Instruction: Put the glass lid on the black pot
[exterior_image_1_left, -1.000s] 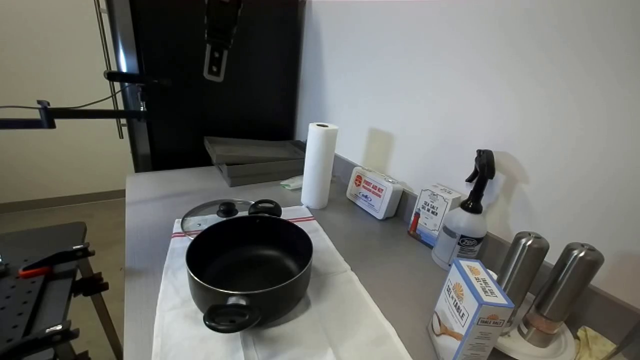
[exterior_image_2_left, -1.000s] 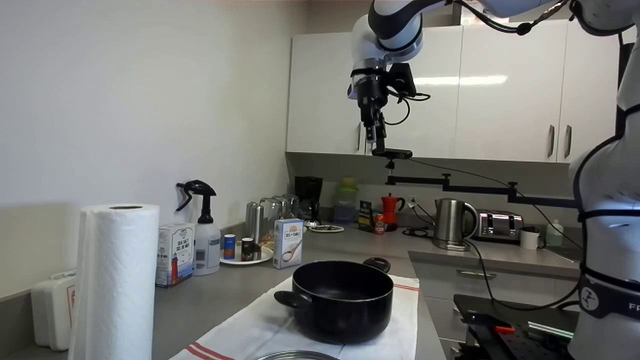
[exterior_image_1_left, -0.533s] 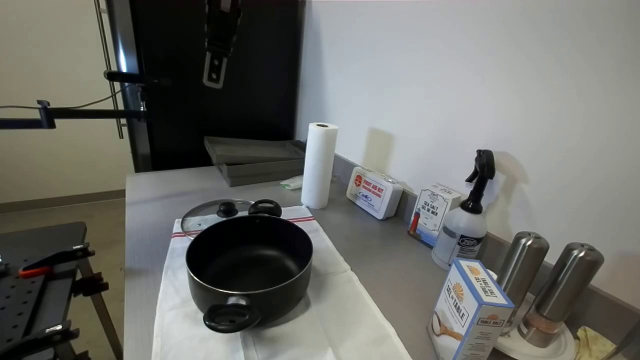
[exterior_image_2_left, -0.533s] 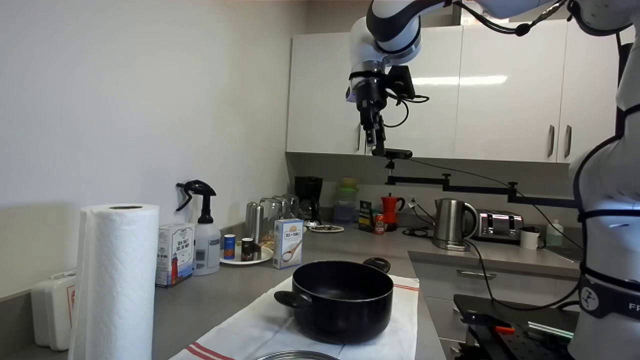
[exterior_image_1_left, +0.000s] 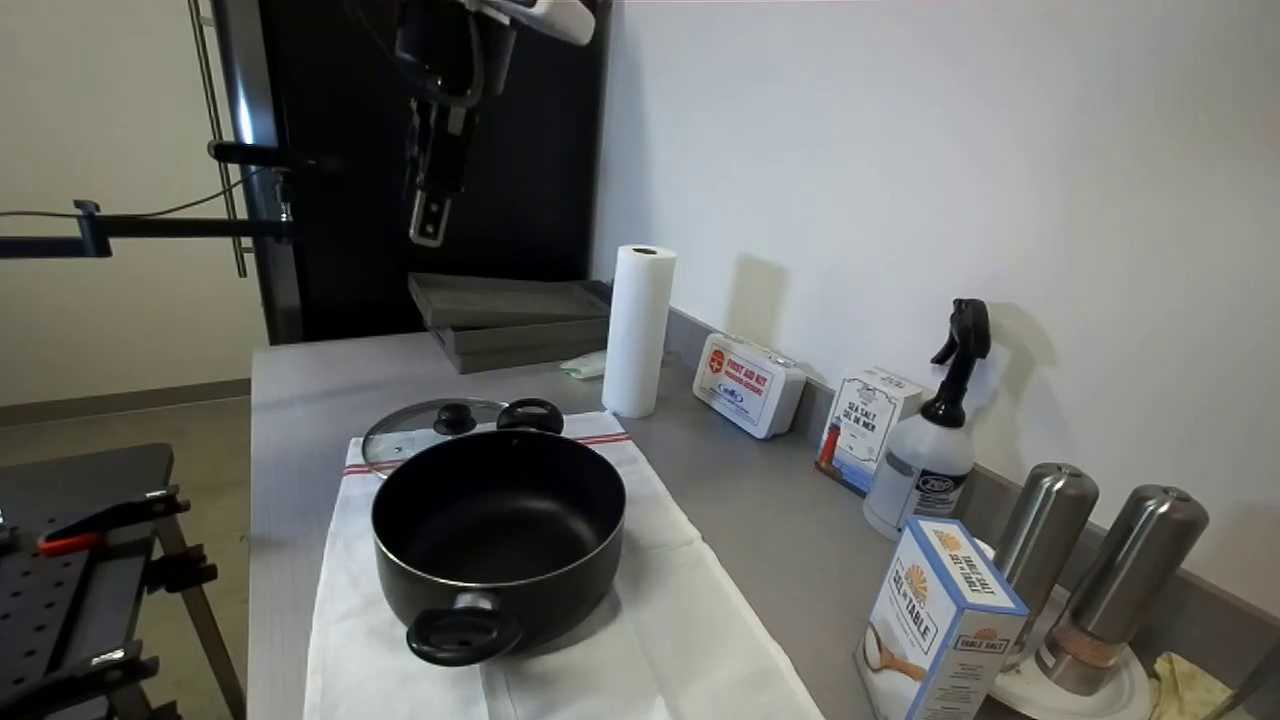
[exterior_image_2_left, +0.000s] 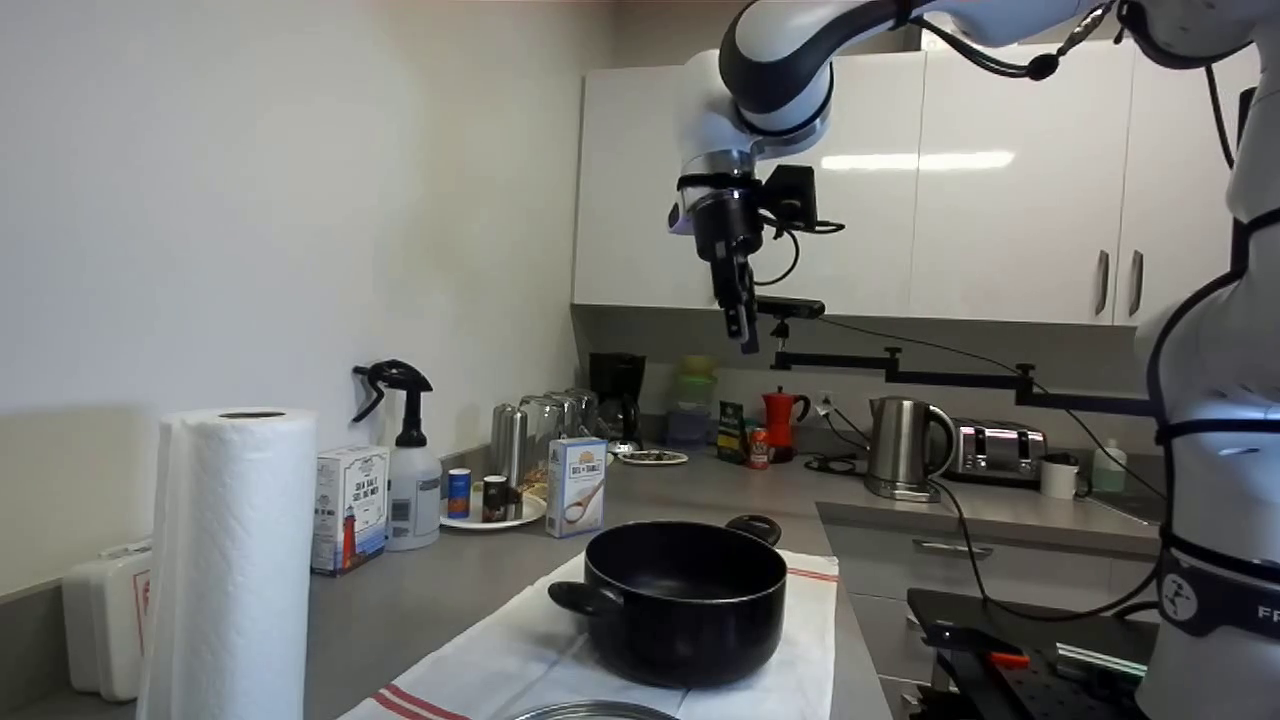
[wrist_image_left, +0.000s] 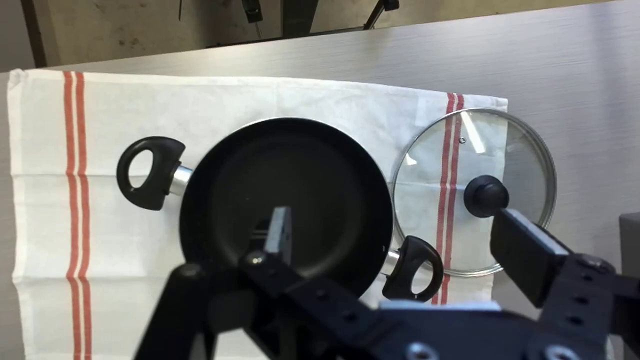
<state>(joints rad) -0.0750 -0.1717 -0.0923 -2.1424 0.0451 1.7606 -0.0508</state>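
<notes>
The black pot (exterior_image_1_left: 500, 535) stands upright and uncovered on a white cloth; it also shows in an exterior view (exterior_image_2_left: 685, 630) and in the wrist view (wrist_image_left: 295, 185). The glass lid (wrist_image_left: 470, 170) lies flat beside it, knob up, partly on the cloth. One pot handle overlaps the lid's rim in the wrist view. In an exterior view the lid (exterior_image_1_left: 410, 430) is partly hidden behind the pot; in an exterior view only the lid's rim (exterior_image_2_left: 595, 709) shows. My gripper (wrist_image_left: 402, 245) is open and empty, high above both; it shows in both exterior views (exterior_image_1_left: 430, 222) (exterior_image_2_left: 742, 335).
The white cloth (exterior_image_1_left: 680, 620) has red stripes. A paper towel roll (exterior_image_1_left: 638, 330), first aid kit (exterior_image_1_left: 745, 385), spray bottle (exterior_image_1_left: 920, 460) and salt boxes (exterior_image_1_left: 940, 620) stand along the wall side. Grey trays (exterior_image_1_left: 515, 320) lie at the counter's end. A camera arm (exterior_image_2_left: 900, 372) extends behind my gripper.
My gripper has moved down in both exterior views, and slightly to the left in one of them. The pot and the lid have not moved.
</notes>
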